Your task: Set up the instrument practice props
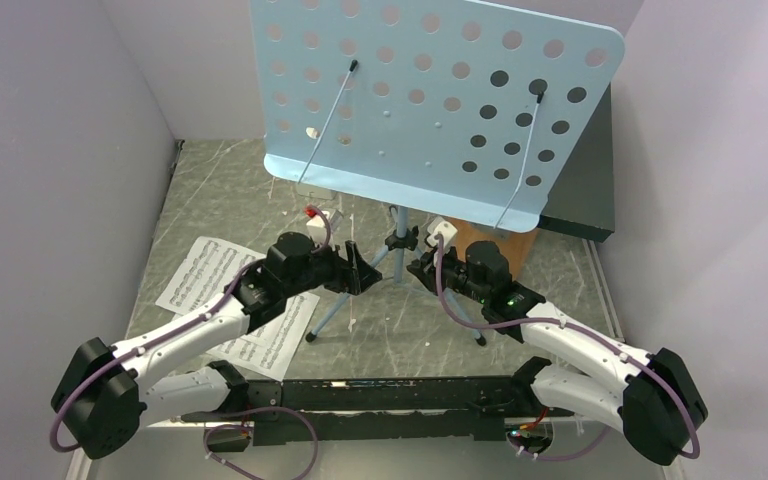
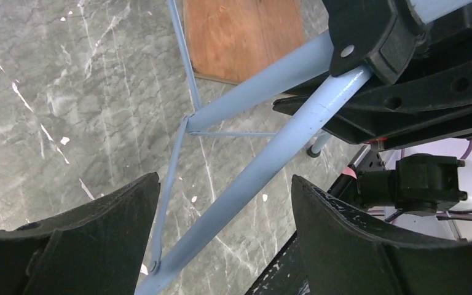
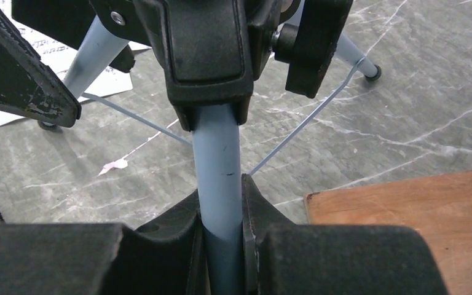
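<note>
Right hand (image 3: 221, 206) clamped on music stand (image 1: 430, 100) pole | left hand (image 2: 224, 209) spread around leg | stand light-blue, perforated, upright

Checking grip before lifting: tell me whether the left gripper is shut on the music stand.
No. In the left wrist view the fingers of the left gripper stand wide apart, a tube of the music stand passing between them.

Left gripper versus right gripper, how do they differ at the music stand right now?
The left gripper is open, its fingers wide apart with a tripod leg running between them ungripped; the right gripper is shut on a stand tube just below the black hub. The left gripper sits left of the hub, the right gripper right of it. Both are low, under the perforated desk.
</note>
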Available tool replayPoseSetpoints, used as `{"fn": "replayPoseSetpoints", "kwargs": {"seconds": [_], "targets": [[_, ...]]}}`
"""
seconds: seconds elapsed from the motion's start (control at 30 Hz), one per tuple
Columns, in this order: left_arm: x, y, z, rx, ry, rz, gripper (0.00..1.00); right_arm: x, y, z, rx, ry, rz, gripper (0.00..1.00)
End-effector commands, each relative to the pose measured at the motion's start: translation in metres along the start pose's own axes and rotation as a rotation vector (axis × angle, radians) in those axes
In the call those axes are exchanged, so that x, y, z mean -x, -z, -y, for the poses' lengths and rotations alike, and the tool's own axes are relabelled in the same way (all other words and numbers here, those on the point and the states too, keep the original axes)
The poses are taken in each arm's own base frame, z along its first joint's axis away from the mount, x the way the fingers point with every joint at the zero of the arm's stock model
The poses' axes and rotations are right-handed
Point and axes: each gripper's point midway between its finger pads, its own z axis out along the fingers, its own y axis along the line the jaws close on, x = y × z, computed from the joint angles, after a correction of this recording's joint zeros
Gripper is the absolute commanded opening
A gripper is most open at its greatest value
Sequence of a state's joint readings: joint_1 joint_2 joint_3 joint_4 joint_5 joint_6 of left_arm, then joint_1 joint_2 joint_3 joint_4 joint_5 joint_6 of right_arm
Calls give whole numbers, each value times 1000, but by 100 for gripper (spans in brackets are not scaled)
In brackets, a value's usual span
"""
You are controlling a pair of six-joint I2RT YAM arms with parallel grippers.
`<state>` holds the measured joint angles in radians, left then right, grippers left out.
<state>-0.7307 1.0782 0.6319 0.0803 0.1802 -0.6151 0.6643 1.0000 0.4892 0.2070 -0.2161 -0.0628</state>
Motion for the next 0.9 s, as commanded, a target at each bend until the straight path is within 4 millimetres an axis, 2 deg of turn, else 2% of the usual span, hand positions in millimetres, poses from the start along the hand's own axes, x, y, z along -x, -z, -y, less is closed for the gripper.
{"fn": "replayPoseSetpoints", "kwargs": {"seconds": [0.0, 0.1, 0.17, 0.27, 0.43, 0.57, 0.7, 0.77, 0.87], "targets": [[14, -1, 9, -38, -4, 53, 82, 4, 3, -15, 18, -242, -11, 3], [13, -2, -3, 29, -7, 50, 82, 10, 5, -13, -64, -385, 25, 6], [12, -5, -7, 42, -13, 49, 78, 11, 6, -12, -119, -429, 44, 5], [12, -8, -23, 124, -3, 63, 70, 10, 8, -8, -220, -400, 63, 0], [14, -10, -62, 301, 14, 78, 62, 6, 5, -16, -257, -364, 59, 0], [25, -7, -85, 401, 44, 110, 61, -4, -9, -29, -226, -380, 46, 0], [38, -11, -103, 454, 72, 139, 67, -11, -28, -37, -211, -401, 33, 0], [51, -18, -115, 487, 81, 140, 67, -6, -38, -39, -214, -403, 32, 0], [58, -21, -137, 546, 113, 106, 66, 1, -47, -42, -213, -406, 49, 0]]}}
